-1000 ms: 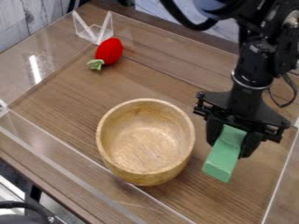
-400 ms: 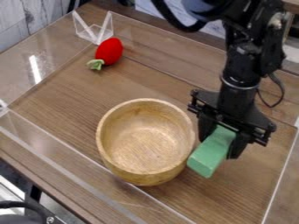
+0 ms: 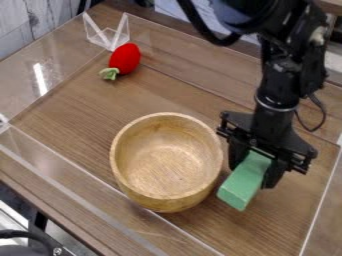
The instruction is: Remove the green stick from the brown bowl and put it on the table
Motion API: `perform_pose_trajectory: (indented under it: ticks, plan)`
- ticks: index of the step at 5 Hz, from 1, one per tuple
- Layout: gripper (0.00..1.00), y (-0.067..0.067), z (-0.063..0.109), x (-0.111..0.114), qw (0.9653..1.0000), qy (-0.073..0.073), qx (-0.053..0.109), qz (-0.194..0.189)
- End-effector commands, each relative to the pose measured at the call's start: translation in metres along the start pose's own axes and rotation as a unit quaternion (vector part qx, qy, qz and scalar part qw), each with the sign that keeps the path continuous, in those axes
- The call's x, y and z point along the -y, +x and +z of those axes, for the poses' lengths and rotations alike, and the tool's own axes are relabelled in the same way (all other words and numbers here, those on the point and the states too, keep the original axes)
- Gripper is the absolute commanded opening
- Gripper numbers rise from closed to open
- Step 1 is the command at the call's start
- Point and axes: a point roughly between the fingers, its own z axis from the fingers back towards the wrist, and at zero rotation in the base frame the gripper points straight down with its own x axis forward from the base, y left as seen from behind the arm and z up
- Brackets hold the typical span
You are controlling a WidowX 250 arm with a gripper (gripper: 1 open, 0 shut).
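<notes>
The table is a glossy brown wood-grain top with clear plastic walls along its edges. On it, toward the near edge and roughly midway between the left and right sides, sits the brown bowl, a thick-walled, light tan wooden bowl with visible grain; its inside shows only bare wood.

The black robot arm comes down from the top right, and its gripper points straight down just to the right of the bowl, close to the table's right wall. The jaws are closed on the green stick, clamping its upper end between them, so the stick hangs below the fingers. The stick is tilted, its upper end between the jaws and its lower end slanting down toward the near-left. That lower end sits just beside the bowl's outer right wall, outside the bowl, low over the table surface; whether it touches the wood or the bowl wall cannot be told from this view.

Near the far left corner of the table lies a red strawberry toy with a green top, well apart from the bowl. Just behind it stands a small clear plastic piece.
</notes>
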Motion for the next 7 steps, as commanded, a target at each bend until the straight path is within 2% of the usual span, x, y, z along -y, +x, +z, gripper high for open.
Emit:
perform_pose_trajectory:
  ticks: [1,2,3,4,5,6,7]
  plan:
    - [0.0,0.011,0.005,0.012,0.9996,-0.009,0.024,0.011]
    - [0.0,0.013,-0.004,0.018,0.9994,-0.009,0.024,0.022]
    - [1.0,0.012,0.006,0.02,0.9986,-0.01,0.025,0.046]
    - [1.0,0.012,0.019,0.021,0.9968,-0.013,0.033,0.071]
    - [1.0,0.01,0.039,0.016,0.9967,-0.026,0.053,0.056]
    - [1.0,0.016,0.061,-0.001,0.9949,-0.042,0.082,0.041]
    - [1.0,0.035,0.076,-0.02,0.9912,-0.043,0.107,0.065]
